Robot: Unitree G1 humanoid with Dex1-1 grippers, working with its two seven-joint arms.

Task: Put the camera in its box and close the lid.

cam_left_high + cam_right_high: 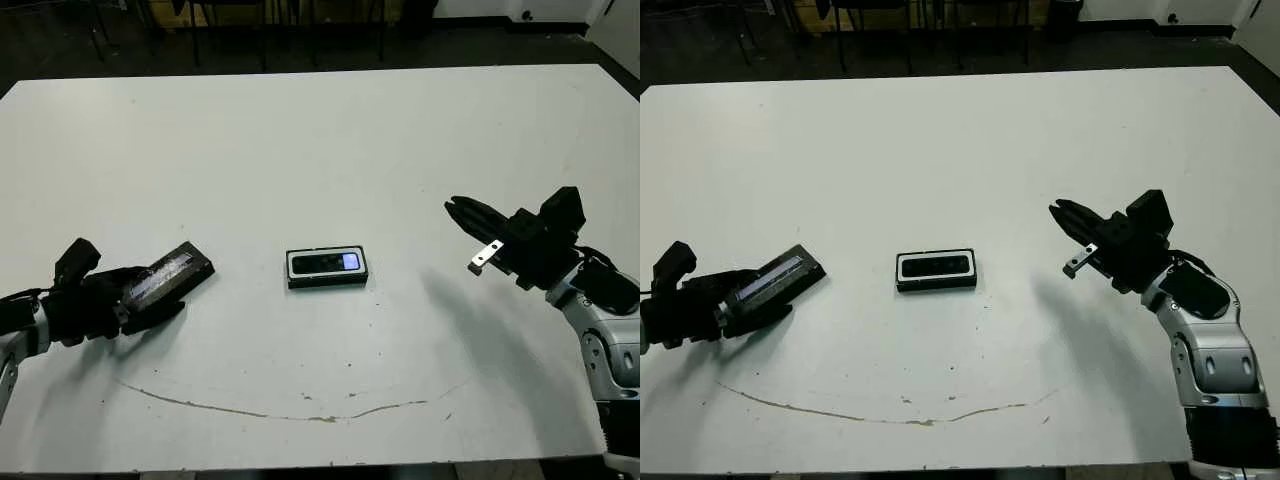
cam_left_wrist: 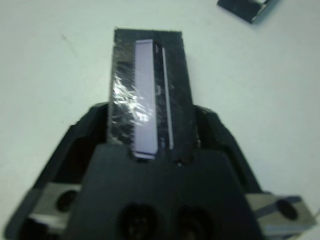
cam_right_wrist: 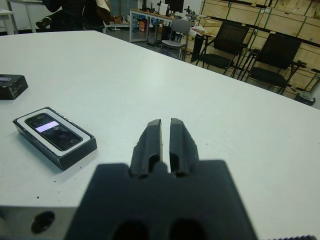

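black camera [image 1: 328, 264], white-lined box [image 1: 327, 281], black lid [image 1: 168, 275] silver-marked

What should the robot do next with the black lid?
Probably carry the lid across to the box. The camera already lies inside, the box is uncovered, and the left gripper is closing on the lid off to the side.

Bare table [image 1: 320, 150] surrounds the box [image 1: 327, 268] on every side, both grippers well apart.

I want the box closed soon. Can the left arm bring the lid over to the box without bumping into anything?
Probably yes. The left gripper is closing on the lid, and only bare table lies between it and the box, with the camera already inside.
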